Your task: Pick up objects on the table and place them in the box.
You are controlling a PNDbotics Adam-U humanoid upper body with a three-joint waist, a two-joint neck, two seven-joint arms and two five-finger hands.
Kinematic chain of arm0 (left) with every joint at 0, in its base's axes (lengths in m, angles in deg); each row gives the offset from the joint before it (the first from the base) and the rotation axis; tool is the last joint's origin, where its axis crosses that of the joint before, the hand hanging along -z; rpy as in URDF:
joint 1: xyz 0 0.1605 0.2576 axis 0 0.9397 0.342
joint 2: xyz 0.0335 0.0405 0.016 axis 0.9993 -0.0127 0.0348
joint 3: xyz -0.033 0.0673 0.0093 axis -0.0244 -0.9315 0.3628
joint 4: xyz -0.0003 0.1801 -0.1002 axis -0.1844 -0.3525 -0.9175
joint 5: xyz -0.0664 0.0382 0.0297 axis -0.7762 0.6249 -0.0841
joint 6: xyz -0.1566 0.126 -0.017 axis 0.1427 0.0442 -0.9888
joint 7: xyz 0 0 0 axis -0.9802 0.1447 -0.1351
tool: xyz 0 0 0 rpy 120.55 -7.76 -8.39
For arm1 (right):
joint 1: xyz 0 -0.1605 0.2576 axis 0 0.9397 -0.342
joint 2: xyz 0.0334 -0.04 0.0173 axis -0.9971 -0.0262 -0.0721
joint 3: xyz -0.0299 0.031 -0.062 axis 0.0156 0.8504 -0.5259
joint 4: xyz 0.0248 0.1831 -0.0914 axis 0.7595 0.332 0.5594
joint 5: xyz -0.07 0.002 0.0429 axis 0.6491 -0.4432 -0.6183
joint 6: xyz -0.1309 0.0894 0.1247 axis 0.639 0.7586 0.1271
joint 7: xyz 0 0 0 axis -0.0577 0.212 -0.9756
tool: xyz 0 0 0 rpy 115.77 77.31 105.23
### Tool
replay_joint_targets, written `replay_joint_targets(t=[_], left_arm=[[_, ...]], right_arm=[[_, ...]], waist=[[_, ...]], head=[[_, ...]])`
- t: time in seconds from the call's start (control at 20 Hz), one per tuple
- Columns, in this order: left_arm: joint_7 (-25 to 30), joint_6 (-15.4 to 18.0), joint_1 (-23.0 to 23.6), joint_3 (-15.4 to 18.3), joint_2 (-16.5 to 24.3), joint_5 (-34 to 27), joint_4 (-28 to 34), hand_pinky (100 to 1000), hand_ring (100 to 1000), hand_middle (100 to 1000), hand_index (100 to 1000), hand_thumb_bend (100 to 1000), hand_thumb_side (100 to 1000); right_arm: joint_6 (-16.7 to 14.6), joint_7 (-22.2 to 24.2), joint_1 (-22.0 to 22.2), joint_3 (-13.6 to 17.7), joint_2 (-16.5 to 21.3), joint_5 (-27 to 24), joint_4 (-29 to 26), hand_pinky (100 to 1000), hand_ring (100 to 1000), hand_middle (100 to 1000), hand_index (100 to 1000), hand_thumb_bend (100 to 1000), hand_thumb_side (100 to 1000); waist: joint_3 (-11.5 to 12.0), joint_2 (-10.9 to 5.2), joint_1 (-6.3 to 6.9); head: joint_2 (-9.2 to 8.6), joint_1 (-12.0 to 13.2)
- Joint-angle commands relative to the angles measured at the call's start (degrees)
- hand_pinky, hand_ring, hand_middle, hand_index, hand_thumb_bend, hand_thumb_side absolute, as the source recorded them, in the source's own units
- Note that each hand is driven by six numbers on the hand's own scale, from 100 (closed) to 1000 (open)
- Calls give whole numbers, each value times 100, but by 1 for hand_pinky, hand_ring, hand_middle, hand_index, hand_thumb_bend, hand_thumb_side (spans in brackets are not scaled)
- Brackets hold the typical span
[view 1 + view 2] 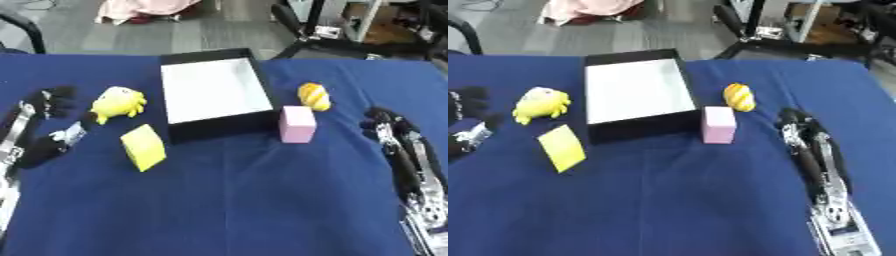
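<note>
The box (219,90), black-walled with a white floor, sits empty at the middle of the blue counter (245,200). Nothing has gone into it yet. Four things wait around it: a pink block (297,124) just beside its near right corner, a yellow-orange rounded object (314,96) just behind that block, a yellow plush toy (117,103) to the box's left, and a yellow block (143,146) nearer the robot.

The left hand (42,112) lies near the plush toy, fingers relaxed and holding nothing. The right hand (802,127) rests flat, fingers straight, near the pink block.

A sensible start is probably the closest pairing: each hand should come down over its object, close across opposite faces, then lift well clear of the box wall before releasing.
</note>
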Motion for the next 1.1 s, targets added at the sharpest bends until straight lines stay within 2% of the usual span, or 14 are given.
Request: replay_joint_targets(t=[0.05,0.2,0.35,0.45,0.6,0.85,1.1], left_arm=[[637,283,-465,-230,958,412,-425,827,769,775,897,592,484],[1212,604,-1116,-715,1419,813,-1209,841,770,789,909,589,435],[1587,945,-1813,-1115,1420,1258,-2059,844,762,781,905,560,383],[1643,1149,-2066,-1197,1325,1479,-2438,845,762,780,905,557,379],[1611,1325,-2180,-1224,1257,1628,-2681,844,749,776,903,539,361],[1658,1223,-2862,-1443,579,2068,-3394,836,741,767,903,551,371],[1331,1123,-3290,-1453,29,2521,-4083,831,735,762,899,530,341]], right_arm=[[1,19,-32,0,146,37,-38,784,743,745,792,100,699],[1,34,-20,-13,172,41,-29,784,743,745,792,100,699],[3,39,1,-20,185,38,-27,784,743,745,792,100,699],[3,39,9,-18,186,35,-27,784,743,745,792,100,699],[2,43,10,-23,184,33,-28,784,743,745,792,100,698],[6,63,20,-39,172,15,-28,784,743,745,791,100,699],[6,75,24,-49,151,8,-24,784,742,745,791,100,699]], waist=[[-19,-170,92],[-53,-183,108],[-73,-196,102],[-66,-200,98],[-79,-205,90],[-105,-218,58],[-89,-229,31]], head=[[-8,-7],[-8,6],[-8,9],[-8,1],[-8,13],[-8,33],[-8,35]])
